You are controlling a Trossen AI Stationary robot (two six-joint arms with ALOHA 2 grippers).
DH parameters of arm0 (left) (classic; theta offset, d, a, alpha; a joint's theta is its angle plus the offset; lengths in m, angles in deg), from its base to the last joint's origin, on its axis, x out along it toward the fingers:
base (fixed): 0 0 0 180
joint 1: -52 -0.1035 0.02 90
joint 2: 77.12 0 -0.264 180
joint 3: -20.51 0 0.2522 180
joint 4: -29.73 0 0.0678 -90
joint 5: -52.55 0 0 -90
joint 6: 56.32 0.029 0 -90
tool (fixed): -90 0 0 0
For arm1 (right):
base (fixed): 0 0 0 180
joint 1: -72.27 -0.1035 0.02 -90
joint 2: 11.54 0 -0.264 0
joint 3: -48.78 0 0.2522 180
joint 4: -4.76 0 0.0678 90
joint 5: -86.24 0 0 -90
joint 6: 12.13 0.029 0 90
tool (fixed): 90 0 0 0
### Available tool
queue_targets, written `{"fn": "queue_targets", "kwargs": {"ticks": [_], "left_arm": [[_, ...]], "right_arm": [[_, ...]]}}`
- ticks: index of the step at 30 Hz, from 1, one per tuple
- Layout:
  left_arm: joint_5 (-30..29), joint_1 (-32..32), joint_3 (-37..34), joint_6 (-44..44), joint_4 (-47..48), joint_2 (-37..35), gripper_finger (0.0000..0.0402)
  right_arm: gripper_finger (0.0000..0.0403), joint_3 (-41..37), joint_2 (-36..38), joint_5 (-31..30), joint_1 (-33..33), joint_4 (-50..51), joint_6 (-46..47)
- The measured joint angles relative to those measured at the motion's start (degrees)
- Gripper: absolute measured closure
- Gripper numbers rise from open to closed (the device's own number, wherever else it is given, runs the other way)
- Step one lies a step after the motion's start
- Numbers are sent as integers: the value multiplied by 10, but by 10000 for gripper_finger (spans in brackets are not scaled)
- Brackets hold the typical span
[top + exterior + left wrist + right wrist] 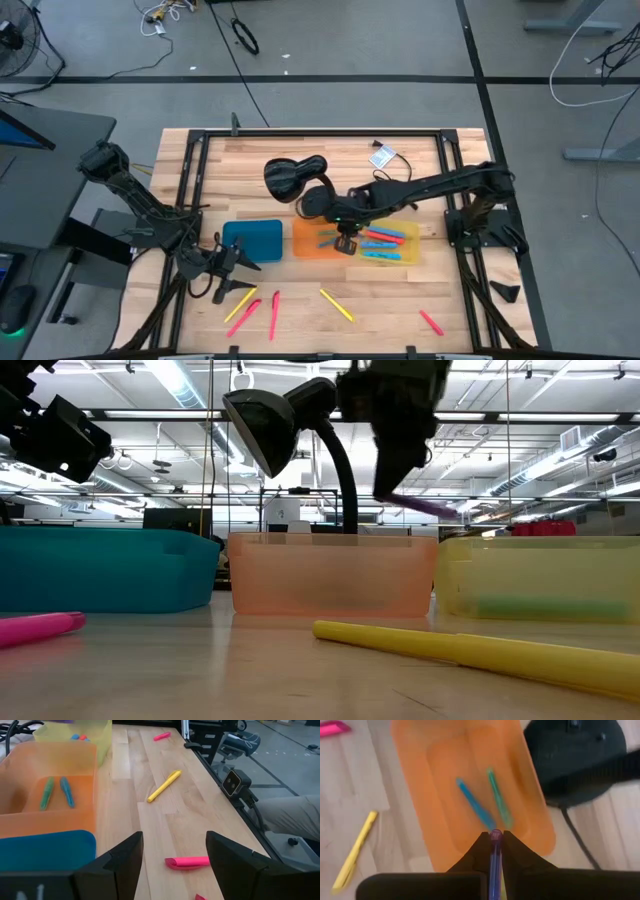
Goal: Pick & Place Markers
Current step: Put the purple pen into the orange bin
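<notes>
One purple marker (494,865) sat pinched in the right tool (493,836) over the orange tray (530,795); it probably should drop low and gently. The left tool (175,852) hung spread over the surface (165,815).

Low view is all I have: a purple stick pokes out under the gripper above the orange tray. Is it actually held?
Observer: Yes, the right gripper is shut on the purple marker, over the orange tray.
Operator: What's already in that tray?
Observer: One blue marker and one green marker, lying side by side.
Operator: And the left arm?
Observer: The left gripper is open beside the blue tray, facing a pink marker.
</notes>
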Motion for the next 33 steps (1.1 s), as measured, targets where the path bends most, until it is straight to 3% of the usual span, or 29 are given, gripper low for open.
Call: {"fn": "queue_targets", "kwargs": {"ticks": [17,27,33], "left_arm": [[0,0,0,0,-9,0,180],[0,0,0,0,-10,0,180],[15,0,0,-3,-11,0,180]], "right_arm": [[383,279,-215,1,5,118,-92],[381,288,-222,1,3,126,-90],[350,288,-222,0,-2,115,-90]]}}
